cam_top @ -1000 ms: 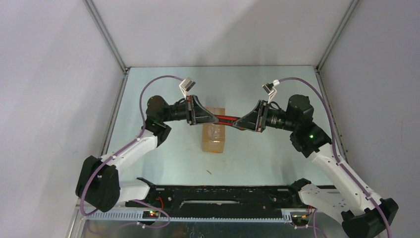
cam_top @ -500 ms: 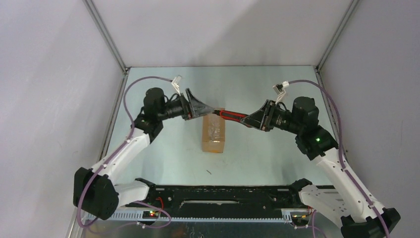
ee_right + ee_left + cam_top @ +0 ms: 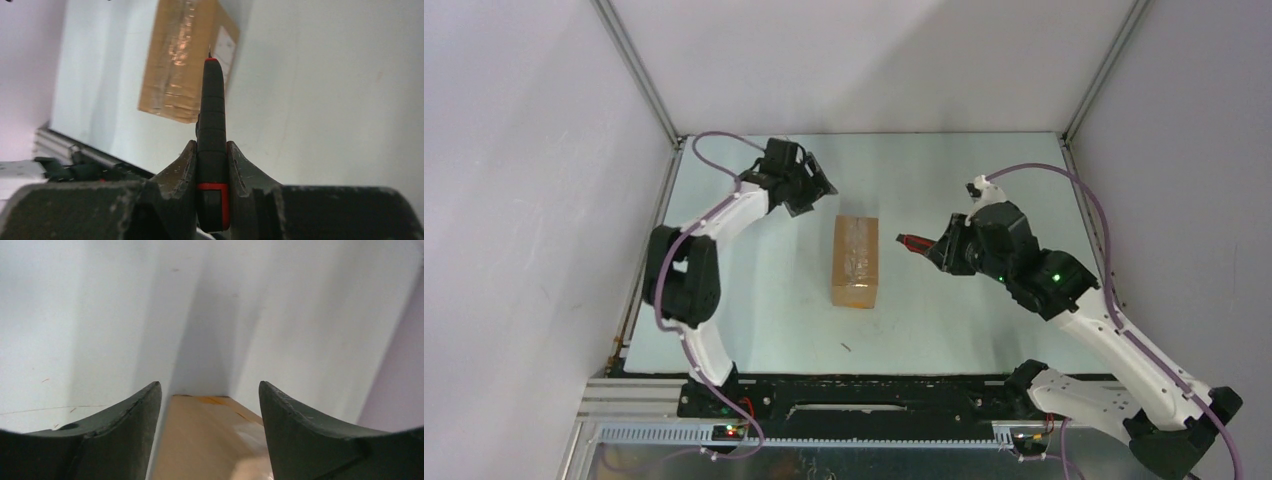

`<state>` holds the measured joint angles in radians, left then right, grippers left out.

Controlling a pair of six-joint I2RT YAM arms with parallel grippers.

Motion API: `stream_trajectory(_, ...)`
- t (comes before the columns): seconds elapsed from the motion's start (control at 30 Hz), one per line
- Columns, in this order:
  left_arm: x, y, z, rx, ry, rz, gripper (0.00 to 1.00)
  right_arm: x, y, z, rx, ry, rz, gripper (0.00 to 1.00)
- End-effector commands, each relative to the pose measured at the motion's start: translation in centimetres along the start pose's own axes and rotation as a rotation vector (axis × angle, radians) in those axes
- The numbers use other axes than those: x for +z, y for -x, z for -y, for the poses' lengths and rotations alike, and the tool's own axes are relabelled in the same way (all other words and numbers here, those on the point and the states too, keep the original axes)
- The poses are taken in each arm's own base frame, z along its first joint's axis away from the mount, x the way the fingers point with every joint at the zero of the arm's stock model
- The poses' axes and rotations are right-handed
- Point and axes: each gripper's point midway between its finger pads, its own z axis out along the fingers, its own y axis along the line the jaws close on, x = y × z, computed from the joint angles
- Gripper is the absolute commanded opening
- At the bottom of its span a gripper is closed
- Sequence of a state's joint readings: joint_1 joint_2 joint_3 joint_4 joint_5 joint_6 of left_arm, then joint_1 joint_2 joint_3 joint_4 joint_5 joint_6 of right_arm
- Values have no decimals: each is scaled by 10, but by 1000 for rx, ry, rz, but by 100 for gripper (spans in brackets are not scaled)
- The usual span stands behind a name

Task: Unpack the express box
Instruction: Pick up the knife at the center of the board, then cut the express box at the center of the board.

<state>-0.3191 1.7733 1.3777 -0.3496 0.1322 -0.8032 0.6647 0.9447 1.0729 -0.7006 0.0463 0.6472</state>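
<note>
The express box [image 3: 855, 262] is a small brown carton lying shut on the table's middle, with clear tape along its top. The right wrist view shows the box [image 3: 185, 65] with a white label on its side. My left gripper [image 3: 821, 192] hovers off the box's far left corner, open and holding nothing. In its wrist view the left gripper [image 3: 209, 386] frames the box [image 3: 210, 440] between spread fingers. My right gripper [image 3: 942, 250] is to the right of the box, shut on a red-and-black utility knife [image 3: 913, 243]. The knife [image 3: 212, 120] points toward the box from the right gripper [image 3: 212, 150].
Grey walls with metal corner posts [image 3: 639, 70] enclose the pale table [image 3: 944, 180] on three sides. A black rail [image 3: 854, 392] with the arm bases runs along the near edge. A small dark speck [image 3: 848, 347] lies in front of the box.
The left gripper opened, let go of the knife and pulled back to the far left. The right gripper drew the knife rightward, off the box.
</note>
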Motion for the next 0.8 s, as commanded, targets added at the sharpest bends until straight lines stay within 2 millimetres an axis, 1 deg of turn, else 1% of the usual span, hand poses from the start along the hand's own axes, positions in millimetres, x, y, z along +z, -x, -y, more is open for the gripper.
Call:
stream_trajectory(0.0,16,0,-9,-25,111,1,71,1,19,24,-83,-185,79,0)
stream_trajectory(0.03,21,-6,-11,-34,115,-12,69,3,17,25,-93,-196,71,0)
stream_trajectory(0.1,25,-19,-8,-48,88,-36,66,9,13,26,-116,-208,54,0)
stream_trajectory(0.13,25,-26,-9,-47,83,-43,65,11,13,26,-125,-210,51,0)
stream_trajectory(0.23,16,-44,-9,-75,50,-42,60,20,11,24,-164,-203,32,0)
stream_trajectory(0.3,9,-61,-12,-111,20,-50,57,26,8,22,-184,-192,14,0)
stream_trajectory(0.43,-9,-89,-21,-158,-5,-51,49,39,3,14,-216,-153,-24,0)
stream_trajectory(0.53,-26,-106,-30,-184,1,-38,44,50,-2,8,-232,-124,-49,0)
stream_trajectory(0.63,-43,-123,-34,-192,-10,-36,38,61,-5,2,-255,-95,-66,0)
stream_trajectory(0.73,-56,-142,-34,-190,-37,-40,35,71,-9,-8,-287,-53,-88,0)
stream_trajectory(0.77,-60,-152,-35,-190,-44,-54,35,74,-9,-12,-298,-37,-94,0)
